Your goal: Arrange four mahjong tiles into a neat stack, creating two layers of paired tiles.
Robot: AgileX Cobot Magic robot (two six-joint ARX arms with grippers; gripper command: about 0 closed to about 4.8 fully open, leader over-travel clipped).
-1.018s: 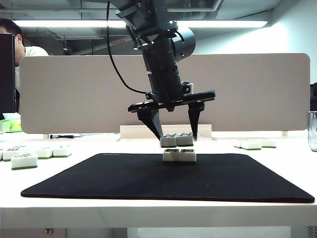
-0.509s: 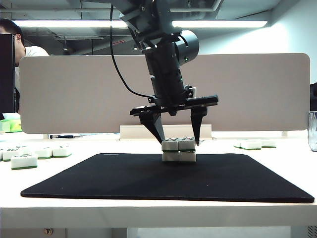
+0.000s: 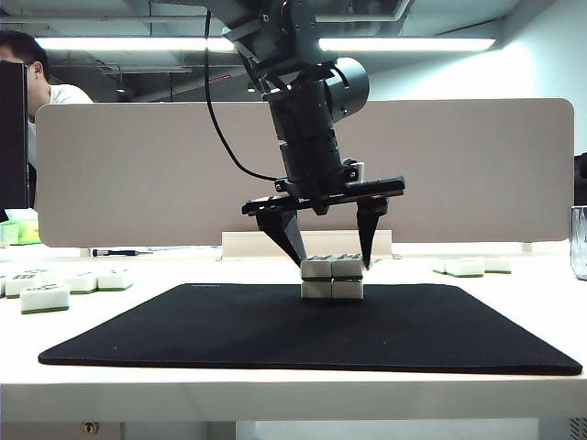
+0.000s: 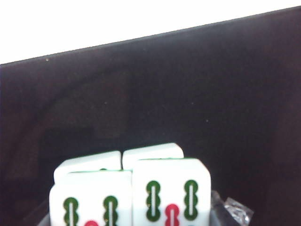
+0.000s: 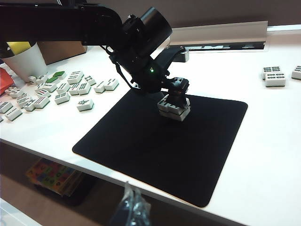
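On the one black rectangular mat (image 3: 275,325) stand four small white mahjong tiles with thin green backing (image 3: 331,278), two below and two above. Off to the left of the table lie loose white-and-green tiles (image 5: 61,92), about twenty as far as I can count; they are small and crowded. To the right lie two more such tiles (image 5: 274,76), with a third (image 5: 297,72) cut by the edge. Two dark robot arms are here, and one white cup (image 5: 27,61).

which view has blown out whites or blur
Left wrist view: the table beyond the black mat is blown out, and the white mahjong tiles glare, soft. Exterior view: ceiling strip light glares; left gripper sharp. Right wrist view: even.
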